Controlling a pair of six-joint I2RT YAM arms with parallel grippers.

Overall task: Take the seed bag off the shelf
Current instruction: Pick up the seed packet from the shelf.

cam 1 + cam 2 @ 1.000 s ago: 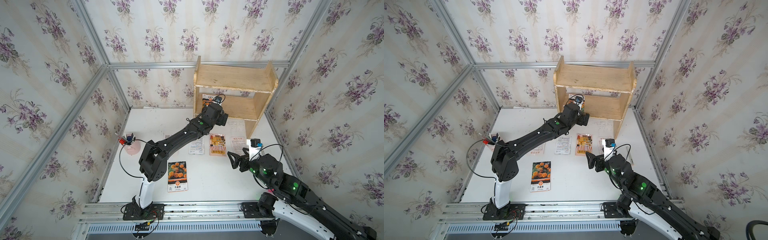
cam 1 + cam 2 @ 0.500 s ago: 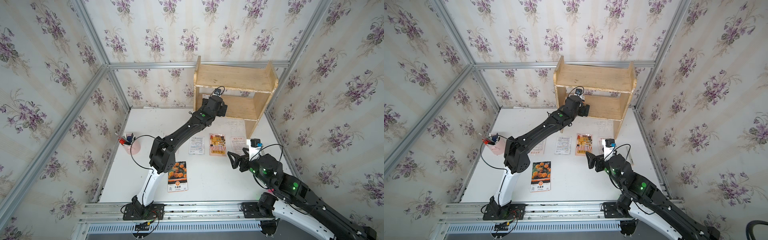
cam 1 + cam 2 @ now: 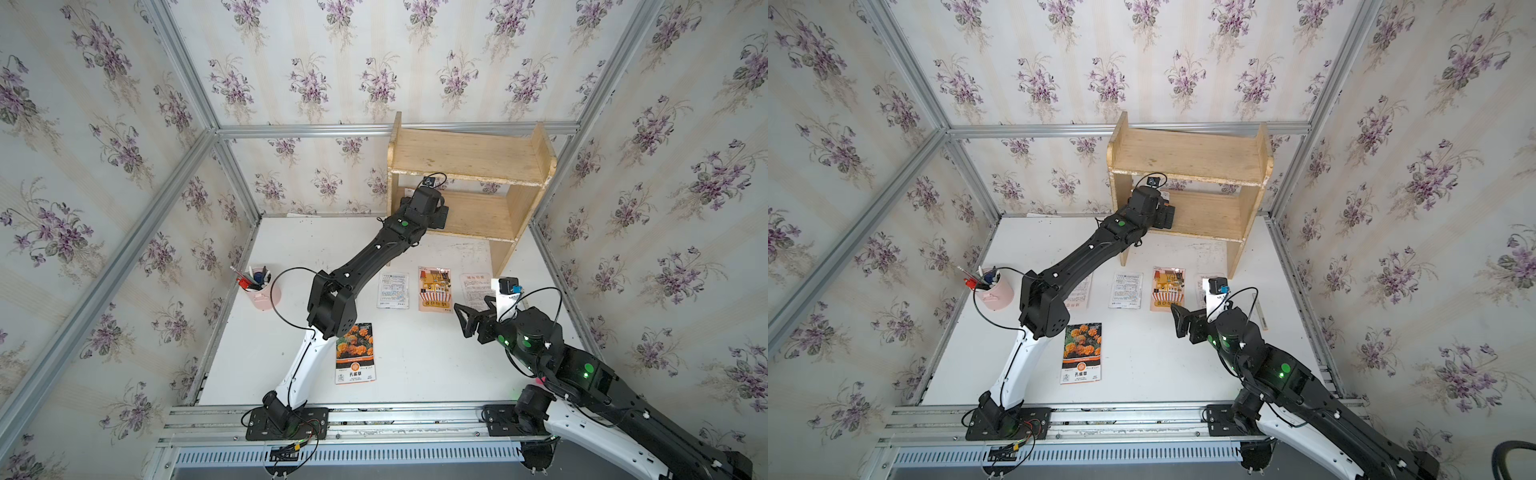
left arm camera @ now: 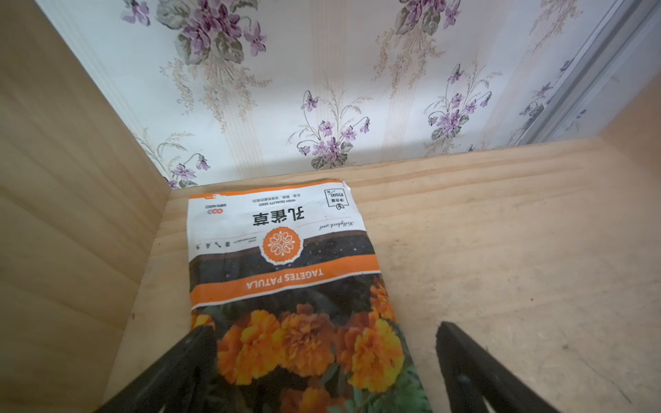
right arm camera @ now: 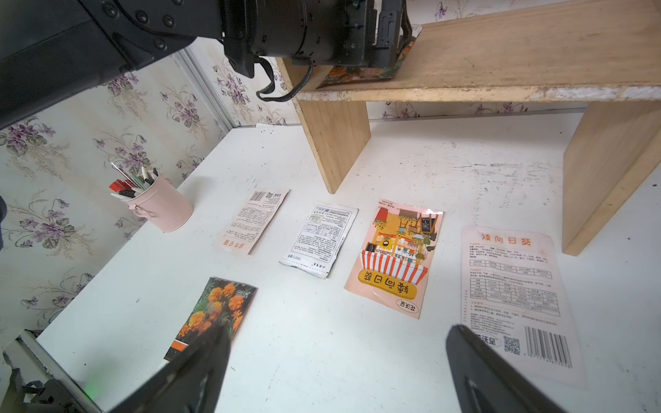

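The shelf of pale wood stands against the back wall in both top views. On its lower board, close to a side panel, lies the seed bag, flat, printed with orange marigolds and an orange band. My left gripper reaches into that lower tier and is open, with one finger on each side of the bag's near end and nothing gripped. A sliver of the bag shows under the left wrist at the board's front edge. My right gripper hangs open above the table, empty.
Several seed packets lie flat on the white table: a marigold one, a white one, a pink sunflower one and a pale printed one. A pink pen cup stands at the left edge. Wallpapered walls close in three sides.
My left arm has stretched further back, carrying its gripper deeper into the shelf's lower tier. The right arm has not moved.
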